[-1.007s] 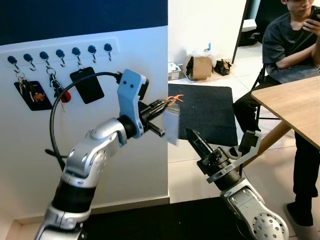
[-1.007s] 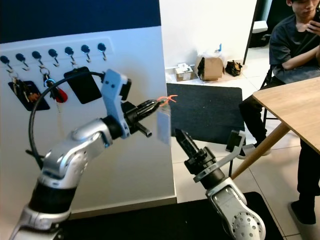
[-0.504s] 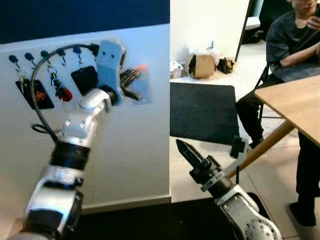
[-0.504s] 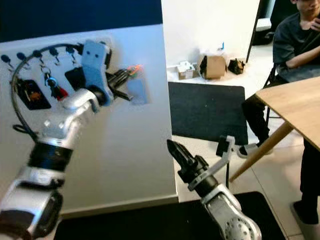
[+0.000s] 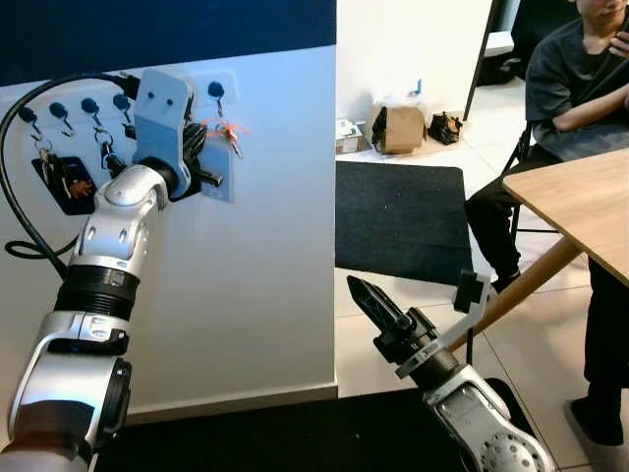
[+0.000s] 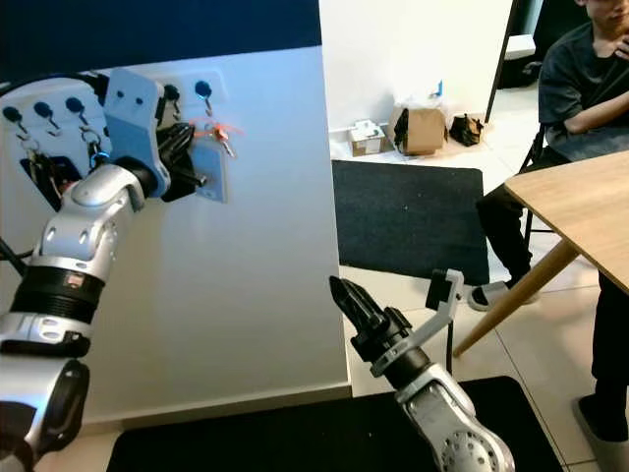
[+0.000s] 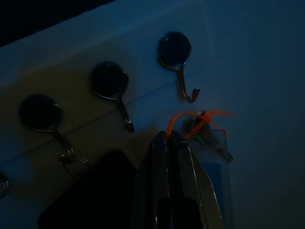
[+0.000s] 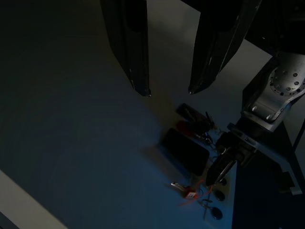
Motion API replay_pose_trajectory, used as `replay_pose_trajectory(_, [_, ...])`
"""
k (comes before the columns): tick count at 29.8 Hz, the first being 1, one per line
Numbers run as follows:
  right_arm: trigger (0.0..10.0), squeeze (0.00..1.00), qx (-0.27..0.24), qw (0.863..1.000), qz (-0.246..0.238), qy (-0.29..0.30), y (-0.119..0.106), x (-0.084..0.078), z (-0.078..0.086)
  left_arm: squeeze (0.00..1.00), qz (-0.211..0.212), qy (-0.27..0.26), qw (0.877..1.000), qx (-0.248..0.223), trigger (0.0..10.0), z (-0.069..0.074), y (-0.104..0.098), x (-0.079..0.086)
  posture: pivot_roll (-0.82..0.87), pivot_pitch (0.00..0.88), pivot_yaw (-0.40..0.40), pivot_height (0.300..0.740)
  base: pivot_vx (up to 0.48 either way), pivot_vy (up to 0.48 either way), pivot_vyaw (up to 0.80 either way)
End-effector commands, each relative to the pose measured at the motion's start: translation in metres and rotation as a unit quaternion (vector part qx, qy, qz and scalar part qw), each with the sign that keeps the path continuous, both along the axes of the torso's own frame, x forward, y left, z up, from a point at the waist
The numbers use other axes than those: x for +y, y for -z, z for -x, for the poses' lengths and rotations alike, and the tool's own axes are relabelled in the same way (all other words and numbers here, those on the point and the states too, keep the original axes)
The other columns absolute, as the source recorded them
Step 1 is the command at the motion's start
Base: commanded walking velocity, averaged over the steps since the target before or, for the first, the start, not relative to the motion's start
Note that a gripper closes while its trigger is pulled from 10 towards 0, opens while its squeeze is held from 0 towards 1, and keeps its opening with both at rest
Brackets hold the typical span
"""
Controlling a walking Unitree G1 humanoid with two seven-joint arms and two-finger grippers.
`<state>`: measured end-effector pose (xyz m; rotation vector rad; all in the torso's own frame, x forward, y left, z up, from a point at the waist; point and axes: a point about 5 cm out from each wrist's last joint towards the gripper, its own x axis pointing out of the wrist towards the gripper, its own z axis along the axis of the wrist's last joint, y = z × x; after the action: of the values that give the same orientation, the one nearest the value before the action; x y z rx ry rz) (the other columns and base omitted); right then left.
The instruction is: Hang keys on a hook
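My left gripper point(image 5: 202, 134) is raised against the white wall and shut on a bunch of keys point(image 5: 227, 135) by its orange loop point(image 7: 191, 121). A pale blue tag point(image 5: 217, 178) hangs from the bunch. In the left wrist view the closed fingers point(image 7: 162, 148) hold the loop just below and slightly to the side of the rightmost hook point(image 7: 183, 81) of the hook rack point(image 5: 215, 91). The loop is close to the hook's tip, apart from it. My right gripper point(image 5: 358, 292) hangs low in front of the wall, open and with nothing between its fingers point(image 8: 138, 71).
Other keys point(image 5: 61, 178) hang from hooks at the rack's left end. A person point(image 5: 575, 84) sits at a wooden table point(image 5: 580, 197) on the right. A black mat point(image 5: 398, 221) and a cardboard box point(image 5: 399, 129) lie beyond the wall's corner.
My left arm has swung up and to the left, carrying the keys from mid-air to the rightmost hook. The right gripper has stayed low and dropped slightly.
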<state>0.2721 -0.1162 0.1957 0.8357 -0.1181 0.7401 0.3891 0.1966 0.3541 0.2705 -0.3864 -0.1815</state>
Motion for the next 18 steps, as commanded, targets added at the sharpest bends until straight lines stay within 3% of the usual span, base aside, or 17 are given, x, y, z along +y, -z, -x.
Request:
replay_pose_trajectory(1, [10.0,0.00,0.001,1.000,-0.001,-0.006,0.002,0.002,0.001,0.00,0.008,-0.003,1.000,-0.020,10.0,0.002,-0.009,0.004,0.02,0.175,0.112,0.740,0.000,0.000,0.00])
replay_pose_trajectory(7, [10.0,0.00,-0.001,1.000,-0.001,-0.005,0.002,0.002,0.001,0.00,-0.007,0.044,0.998,-0.049,10.0,0.006,-0.015,-0.005,0.01,0.174,0.115,0.740,0.000,0.000,0.00])
replay_pose_trajectory(8, [10.0,0.00,0.000,1.000,0.000,-0.005,0.003,0.002,0.002,0.00,-0.035,0.079,0.994,-0.071,10.0,0.012,-0.017,-0.014,0.01,0.173,0.116,0.740,0.000,0.000,0.00])
replay_pose_trajectory(10, [10.0,0.00,0.000,1.000,0.000,-0.004,0.003,0.001,0.002,0.00,-0.047,0.099,0.991,-0.081,10.0,0.015,-0.017,-0.019,0.01,0.171,0.115,0.740,0.000,0.000,0.00])
replay_pose_trajectory(18, [10.0,0.00,-0.004,1.000,0.000,-0.007,0.002,0.003,0.000,0.00,-0.055,0.103,0.990,-0.078,10.0,0.014,-0.012,-0.027,0.01,0.171,0.115,0.740,0.000,0.000,0.00])
